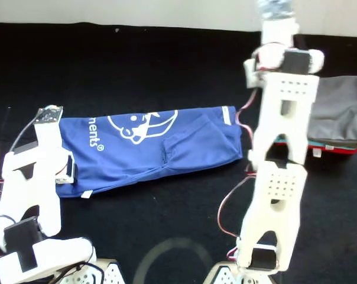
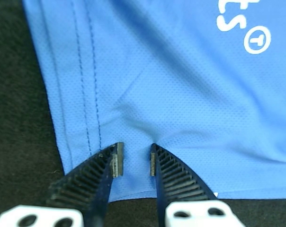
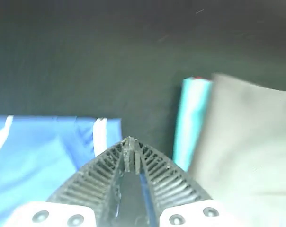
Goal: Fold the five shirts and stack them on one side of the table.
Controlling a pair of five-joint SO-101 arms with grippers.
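A royal-blue mesh sports shirt with white print [image 1: 149,151], folded into a long band, lies across the middle of the black surface [image 1: 137,59], one end toward the left edge. The left gripper [image 2: 134,161] sits on that end, its jaws apart. Their tips press into the fabric just inside the stitched hem, and a small pucker rises between them. The right gripper [image 3: 130,152] hangs above bare surface between the shirt's other end and a stack of folded shirts [image 1: 338,118] at the right edge, grey on top over teal and red. Its jaws are together, holding nothing. The thin knit looks light, limp and a little slick, so it would likely sag and slide rather than keep a crease. Taking hold at the hemmed end, where the doubled stitching offers firmer purchase and all the layers can be pinched at once, seems the better bet for carrying this end over toward the other.
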